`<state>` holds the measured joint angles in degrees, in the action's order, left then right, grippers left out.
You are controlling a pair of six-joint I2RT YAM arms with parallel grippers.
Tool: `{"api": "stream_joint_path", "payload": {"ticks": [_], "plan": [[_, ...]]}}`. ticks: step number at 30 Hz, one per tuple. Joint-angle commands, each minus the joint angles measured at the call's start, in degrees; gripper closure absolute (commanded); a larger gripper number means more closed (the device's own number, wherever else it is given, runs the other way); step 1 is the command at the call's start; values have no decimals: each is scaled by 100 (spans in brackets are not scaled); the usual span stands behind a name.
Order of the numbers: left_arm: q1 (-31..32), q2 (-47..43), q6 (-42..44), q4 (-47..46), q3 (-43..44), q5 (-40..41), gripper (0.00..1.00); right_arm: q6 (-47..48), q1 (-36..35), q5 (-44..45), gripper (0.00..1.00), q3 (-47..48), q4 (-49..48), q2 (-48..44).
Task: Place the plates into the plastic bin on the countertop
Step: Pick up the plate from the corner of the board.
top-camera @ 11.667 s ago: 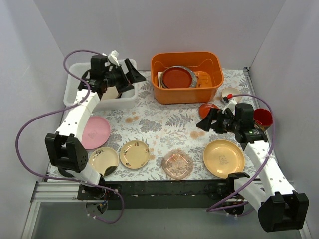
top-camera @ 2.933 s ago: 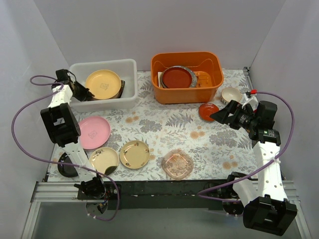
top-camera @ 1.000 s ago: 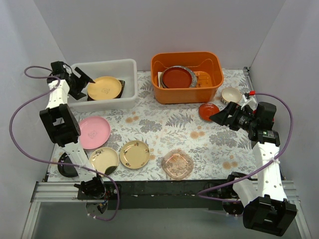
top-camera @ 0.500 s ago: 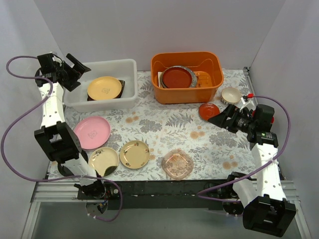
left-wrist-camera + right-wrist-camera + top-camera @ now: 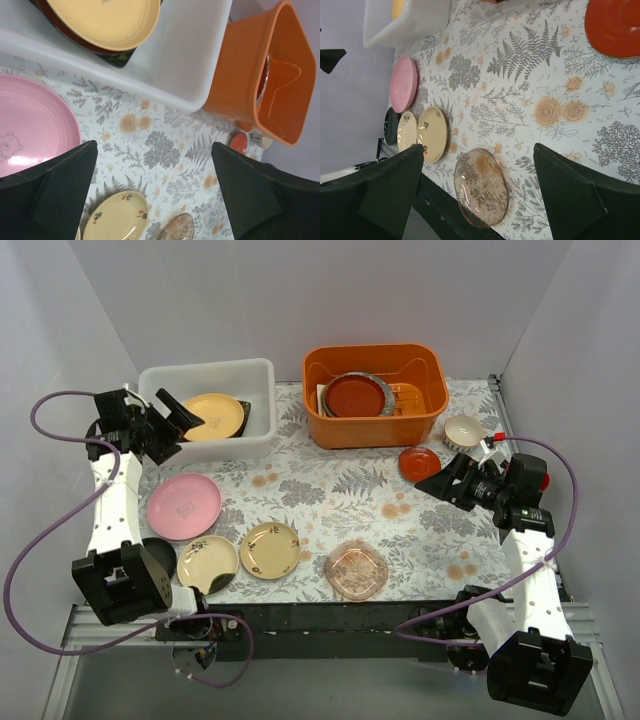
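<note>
The white plastic bin point(image 5: 255, 430) stands at the back left of the countertop point(image 5: 330, 495) and holds a gold plate point(image 5: 213, 416) resting on a dark plate point(image 5: 117, 57). My left gripper point(image 5: 180, 432) hovers open and empty by the bin's front-left corner. Along the front lie a pink plate point(image 5: 184, 505), a black plate point(image 5: 158, 556), two cream plates point(image 5: 208, 562) point(image 5: 270, 549) and a clear pink glass plate point(image 5: 356, 570). A small red plate point(image 5: 419, 462) sits just beyond my right gripper point(image 5: 432, 478), which is open and empty above the countertop.
An orange tub point(image 5: 375, 395) with a red plate and other dishes stands at the back centre, right of the bin. A small cream bowl point(image 5: 463, 430) sits near the right wall. Grey walls close in on the left, the back and the right.
My left arm has swung from behind the bin's left end to its front-left corner, jaws wide open. The gold plate stays in the bin. My right gripper edged slightly left.
</note>
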<state>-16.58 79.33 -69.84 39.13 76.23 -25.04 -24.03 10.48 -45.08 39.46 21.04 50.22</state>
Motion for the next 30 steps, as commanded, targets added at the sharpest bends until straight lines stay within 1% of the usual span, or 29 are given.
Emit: {"api": "stream_joint_path", "payload": {"ticks": [1, 2, 3, 6, 8, 10, 11, 12, 13, 18, 19, 20, 23, 26, 30], "plan": [[488, -506, 304, 419, -388, 621, 2, -14, 15, -106, 2, -88, -214, -56], [715, -558, 313, 472, -494, 771, 2, -23, 24, -106, 2, -114, -223, -73], [848, -611, 331, 481, -703, 1094, 2, -23, 24, -106, 2, -132, -223, -99], [1253, -726, 366, 516, -1082, 1456, 2, -14, 16, -106, 2, -158, -197, -135], [1463, -665, 419, 656, -1162, 1676, 2, 21, 15, -89, 2, -141, -153, -135], [1570, -560, 463, 788, -1180, 2062, 2, 39, 24, -89, 2, -141, -161, -135], [1753, -542, 489, 876, -1189, 2186, 2, 48, 16, -89, 2, -149, -161, -109], [1807, -550, 489, 894, -1189, 2309, 2, 48, 15, -89, 2, -149, -161, -117], [1877, -568, 507, 912, -1206, 2641, 2, 48, 15, -89, 2, -141, -161, -100], [2387, -515, 630, 1096, -1092, 3452, 2, 48, 16, -80, 2, -219, -223, -91], [2544, -472, 630, 1131, -1092, 3583, 2, 48, 15, -80, 2, -237, -223, -82], [2606, -367, 621, 1210, -1101, 3846, 2, 48, 24, -80, 2, -246, -223, -82], [2835, -147, 595, 1316, -1162, 4277, 2, 48, 24, -71, 2, -281, -249, -73], [2976, 47, 560, 1290, -1302, 4498, 2, 74, 24, -62, 2, -290, -249, -73], [3073, 179, 551, 1184, -1496, 4560, 3, 92, 16, -53, 2, -325, -249, -82]]}}
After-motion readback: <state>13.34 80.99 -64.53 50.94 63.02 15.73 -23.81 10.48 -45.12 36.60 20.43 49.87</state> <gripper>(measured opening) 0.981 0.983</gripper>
